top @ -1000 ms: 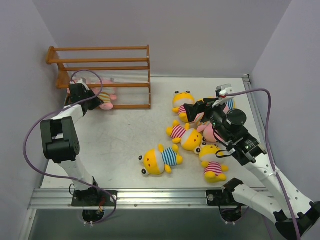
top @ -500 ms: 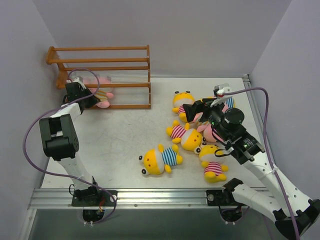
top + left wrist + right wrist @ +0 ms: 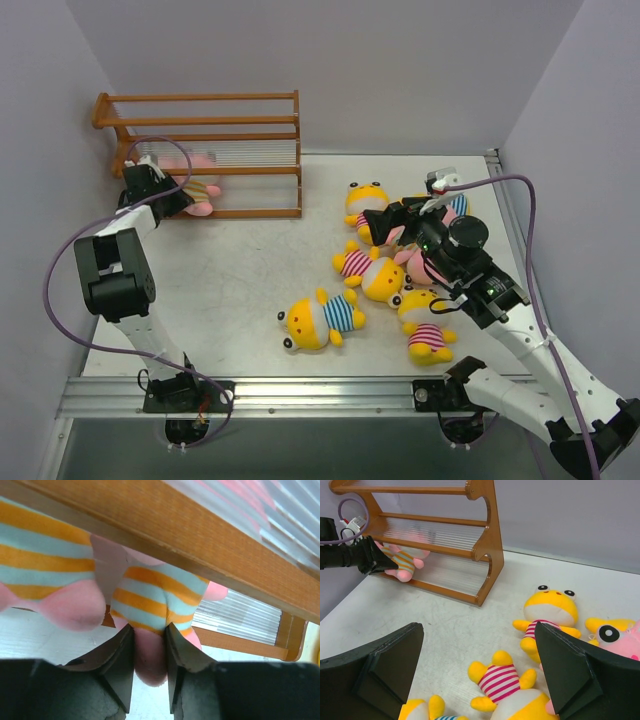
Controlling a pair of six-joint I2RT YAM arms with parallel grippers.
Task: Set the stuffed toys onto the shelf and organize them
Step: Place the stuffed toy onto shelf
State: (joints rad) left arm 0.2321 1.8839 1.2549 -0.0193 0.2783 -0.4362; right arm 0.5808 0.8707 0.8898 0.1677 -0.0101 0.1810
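nudged the pink toy (image 3: 198, 188) toward the upper left, deeper onto the bottom of the shelf (image 3: 200, 97) and nearly placed, with left gripper (image 3: 149, 632) pinching its leg, right gripper (image 3: 477, 630) spread wide.

Bright, even overhead light with soft shadows on the tabletop (image 3: 230, 270); the left wrist view is blurred at close range.

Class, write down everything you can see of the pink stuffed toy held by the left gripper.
The pink stuffed toy is soft plush wearing a shirt striped orange and pale blue. One rounded pink limb is pinched between the black fingers of the left gripper, which is starting to open. It lies low at the left end of the shelf, under a wooden rail. Another striped pink plush presses against its side.
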